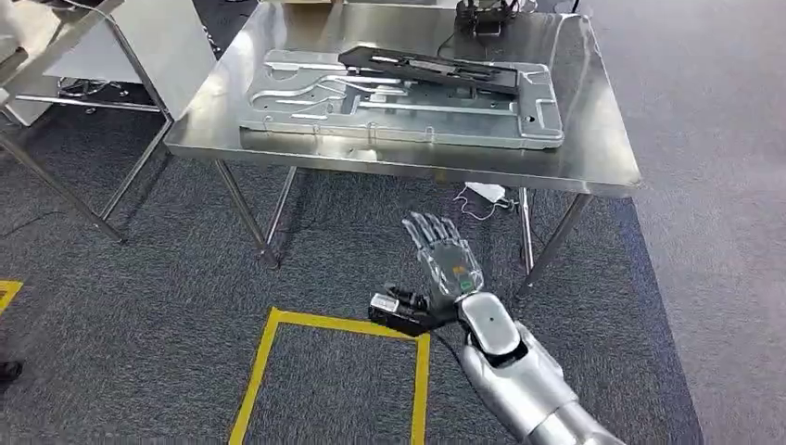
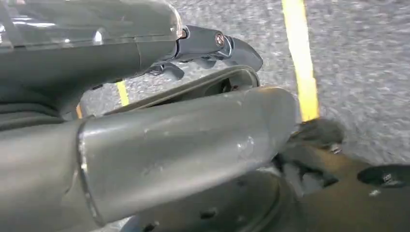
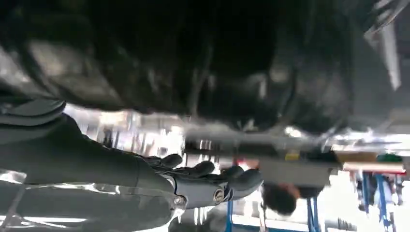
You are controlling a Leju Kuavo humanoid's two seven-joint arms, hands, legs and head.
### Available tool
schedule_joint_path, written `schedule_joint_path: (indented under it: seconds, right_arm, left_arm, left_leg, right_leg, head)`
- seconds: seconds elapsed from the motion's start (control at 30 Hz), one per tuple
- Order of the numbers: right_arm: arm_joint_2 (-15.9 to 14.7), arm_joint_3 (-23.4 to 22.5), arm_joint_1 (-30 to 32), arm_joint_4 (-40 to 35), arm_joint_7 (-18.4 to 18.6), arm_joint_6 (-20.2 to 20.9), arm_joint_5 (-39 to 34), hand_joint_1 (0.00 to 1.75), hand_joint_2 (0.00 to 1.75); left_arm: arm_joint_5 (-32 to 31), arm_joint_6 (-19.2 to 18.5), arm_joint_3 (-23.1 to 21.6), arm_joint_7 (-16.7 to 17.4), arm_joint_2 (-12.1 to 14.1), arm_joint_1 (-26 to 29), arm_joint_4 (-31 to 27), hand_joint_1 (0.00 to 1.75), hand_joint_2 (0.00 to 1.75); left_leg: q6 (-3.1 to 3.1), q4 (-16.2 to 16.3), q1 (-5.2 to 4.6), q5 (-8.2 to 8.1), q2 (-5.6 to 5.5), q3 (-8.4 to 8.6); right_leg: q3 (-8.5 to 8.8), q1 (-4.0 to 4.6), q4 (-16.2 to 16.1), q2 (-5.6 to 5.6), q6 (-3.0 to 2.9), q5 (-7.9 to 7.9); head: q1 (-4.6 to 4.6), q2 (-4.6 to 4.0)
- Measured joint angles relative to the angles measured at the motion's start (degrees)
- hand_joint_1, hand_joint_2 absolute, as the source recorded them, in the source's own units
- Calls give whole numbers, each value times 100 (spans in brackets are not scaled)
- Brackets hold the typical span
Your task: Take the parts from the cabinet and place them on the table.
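Parts: grey metal plate [image 1: 408, 107] with black part [image 1: 431, 67] atop, on steel table [image 1: 593, 139] | right hand [image 1: 447, 255]: fingers spread, empty, below table edge | left hand [image 2: 145, 53]: grasp indeterminable.

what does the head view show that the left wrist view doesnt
Head view: the steel table carrying a large silver plate part with a black part lying across it, and the right hand raised over the carpet, fingers apart, holding nothing.

Left wrist view: a close look at the left hand, with nothing visibly in it, beside a silver arm tube.

Both: the grey carpet and the yellow floor tape.
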Motion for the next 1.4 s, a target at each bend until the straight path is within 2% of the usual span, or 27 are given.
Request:
schedule_joint_path:
  seconds: [0.03, 0.07, 0.1, 0.13, 0.23, 0.27, 0.37, 0.4, 0.43, 0.47, 0.53, 0.57, 0.6, 0.63, 0.73, 0.77, 0.83, 0.9, 0.93, 0.97, 1.03, 1.07, 1.1, 1.17, 1.27, 1.33, 1.4]
  right_arm:
    - [0, -89, 209, -76, -115, -149, -233, 0, 0]
    - [6, -204, 479, -189, -272, -324, -578, 0, 0]
    - [28, -346, 812, -304, -444, -464, -961, 0, 0]
    - [37, -510, 1168, -404, -779, -667, -1573, 0, 0]
    - [136, -1293, 2198, -297, -1929, -974, -3126, 0, 0]
    - [168, -1632, 2421, -134, -2276, -928, -3456, 0, 0]
    - [240, -2891, 2756, 745, -3106, -719, -3844, 0, 0]
    - [247, -3363, 2771, 1204, -3256, -727, -3796, 0, 0]
    - [247, -3809, 2773, 1698, -3280, -736, -3743, 0, 0]
    - [247, -4207, 2770, 2157, -3228, -727, -3728, 0, 0]
    - [247, -4914, 2773, 2950, -2943, -583, -3779, 0, 0]
    - [247, -5227, 2760, 3262, -2775, -458, -3818, 0, 0]
    - [251, -5439, 2737, 3472, -2646, -357, -3831, 0, 0]
    - [278, -5699, 2704, 3745, -2483, -135, -3876, 0, 0]
    - [395, -6371, 2661, 4244, -2252, 1259, -4470, 0, 0]
    - [475, -6586, 2649, 4368, -2139, 1507, -4552, 0, 0]
    - [552, -6901, 2581, 4581, -1755, 1694, -4535, 0, 0]
    - [621, -7119, 2552, 4739, -1404, 1751, -4504, 0, 0]
    - [634, -7219, 2548, 4807, -1330, 1769, -4500, 0, 0]
    - [654, -7292, 2539, 4857, -1298, 1773, -4500, 0, 0]
    - [678, -7392, 2504, 4931, -1278, 1775, -4497, 0, 0]
    - [693, -7427, 2482, 4968, -1263, 1775, -4495, 0, 0]
    - [697, -7457, 2475, 4990, -1259, 1775, -4495, 0, 0]
    - [713, -7521, 2466, 5040, -1248, 1775, -4495, 0, 0]
    - [719, -7564, 2384, 5067, -1230, 1764, -4486, 0, 0]
    - [719, -7591, 2390, 5080, -1101, 1738, -4415, 0, 0]
    - [721, -7593, 2398, 5106, -987, 1651, -4294, 0, 0]
  left_arm:
    - [43, 28, 20, -6, 0, 1, 0, 0, 0]
    - [126, 59, 59, -37, 0, -2, 0, 0, 0]
    - [205, 87, 111, -70, 0, -8, 0, 0, 0]
    - [273, 125, 155, -112, -2, 2, 0, 0, 0]
    - [481, 223, 352, -149, -33, 55, 0, 0, 0]
    - [533, 254, 418, -157, -57, 77, 0, 0, 0]
    - [647, 374, 582, -221, -87, 107, -2, 0, 0]
    - [658, 393, 640, -234, -105, 107, -2, 0, 0]
    - [662, 431, 680, -243, -120, 110, -2, 0, 0]
    - [662, 459, 713, -256, -133, 120, -2, 0, 0]
    - [662, 507, 767, -295, -175, 133, -2, 0, 0]
    - [660, 535, 789, -310, -195, 129, 0, 0, 0]
    - [656, 551, 807, -317, -228, 117, 0, 0, 0]
    - [642, 573, 817, -321, -258, 115, -2, 0, 0]
    - [618, 616, 848, -317, -286, 64, -2, 0, 0]
    - [612, 636, 857, -306, -286, 69, -2, 0, 0]
    - [601, 660, 865, -295, -291, 91, -2, 0, 0]
    - [592, 682, 881, -293, -291, 107, -2, 0, 0]
    - [592, 684, 894, -293, -291, 109, -2, 0, 0]
    - [590, 684, 903, -293, -291, 115, -2, 0, 0]
    - [590, 684, 913, -293, -289, 118, -2, 0, 0]
    - [590, 686, 918, -293, -289, 115, -2, 0, 0]
    - [590, 691, 922, -293, -291, 100, -2, 0, 0]
    - [590, 695, 938, -295, -295, 99, -2, 0, 0]
    - [588, 701, 951, -293, -299, 104, -2, 0, 0]
    - [581, 734, 951, -286, -306, 98, -2, 0, 0]
    - [548, 763, 951, -271, -321, 89, -2, 0, 0]
  left_leg:
    - [15, -366, 2, 148, -4, 318]
    - [38, -888, 4, 117, -27, 736]
    - [70, -1416, -7, -116, -82, 1184]
    - [107, -1766, -28, -241, -106, 1342]
    - [252, -1795, -58, -191, -98, 1247]
    - [314, -1823, -36, -108, -64, 1233]
    - [428, -1821, -57, 54, -17, 1023]
    - [439, -1814, -72, 108, -14, 940]
    - [439, -1799, -80, 154, -15, 871]
    - [435, -1781, -90, 187, -16, 828]
    - [416, -1715, -105, 228, -18, 719]
    - [406, -1693, -113, 235, -17, 688]
    - [386, -1666, -116, 246, 2, 671]
    - [352, -1648, -134, 259, -11, 617]
    - [239, -1655, -124, 332, -3, 611]
    - [216, -1593, -130, 306, -16, 584]
    - [134, -1097, -97, -136, -30, 368]
    - [67, -182, -68, -609, -29, 6]
    - [44, 107, -55, -684, -28, -94]
    - [32, 110, -39, -615, -26, -60]
    - [18, -608, -8, -205, 12, 375]
    - [22, -1176, -4, 5, 99, 705]
    - [48, -1627, -18, -54, 348, 924]
    - [187, -1560, -91, 52, 310, 866]
    - [297, -1670, -49, 66, 145, 853]
    - [368, -1685, -36, 126, 51, 830]
    - [419, -1682, -60, 161, -66, 776]
  right_leg:
    - [-80, -2, 20, 2, 19, 47]
    - [-135, -3, 52, 2, 47, 92]
    - [-174, 17, 84, -2, 77, 119]
    - [-181, 30, 101, -23, 108, 144]
    - [-148, 11, 21, -63, 255, 262]
    - [-173, -25, 76, -6, 292, 187]
    - [-493, -33, 983, 71, 341, -796]
    - [-606, -34, 1411, 74, 357, -997]
    - [-649, -36, 1709, 76, 365, -1003]
    - [-578, -34, 1768, 76, 364, -862]
    - [-70, -24, 1230, 76, 317, -466]
    - [305, -12, 718, 75, 270, -403]
    - [705, 24, 183, 66, 198, -506]
    - [816, 19, -25, 93, 177, -572]
    - [758, 68, -105, 54, 112, -553]
    - [760, -20, -169, -4, 62, -487]
    - [719, -9, -173, -46, -6, -446]
    - [658, -1, -160, -120, -15, -427]
    - [637, -2, -142, -177, -12, -424]
    - [618, -4, -123, -227, -11, -424]
    - [585, -11, -70, -322, 3, -433]
    - [581, -16, -38, -366, 26, -448]
    - [576, -3, -11, -417, 60, -463]
    - [598, 19, 1, -491, 138, -464]
    - [600, 34, 0, -607, 246, -473]
    - [444, -16, 385, -92, 297, -817]
    - [34, -25, 1300, 52, 307, -1299]
  head:
    - [0, 0]
    - [-2, 2]
    - [-2, 0]
    - [4, 0]
    - [2, 0]
    - [4, 0]
    - [7, 0]
    - [4, 0]
    - [4, 0]
    - [4, 0]
    - [4, 0]
    - [4, 0]
    - [2, 0]
    - [0, 0]
    - [7, 0]
    - [4, 0]
    - [-13, 0]
    - [-11, 0]
    - [-13, 0]
    - [-11, 0]
    - [-11, 2]
    - [-11, 0]
    - [-11, 0]
    - [-7, 0]
    - [-7, 0]
    - [0, 2]
    - [-2, 0]
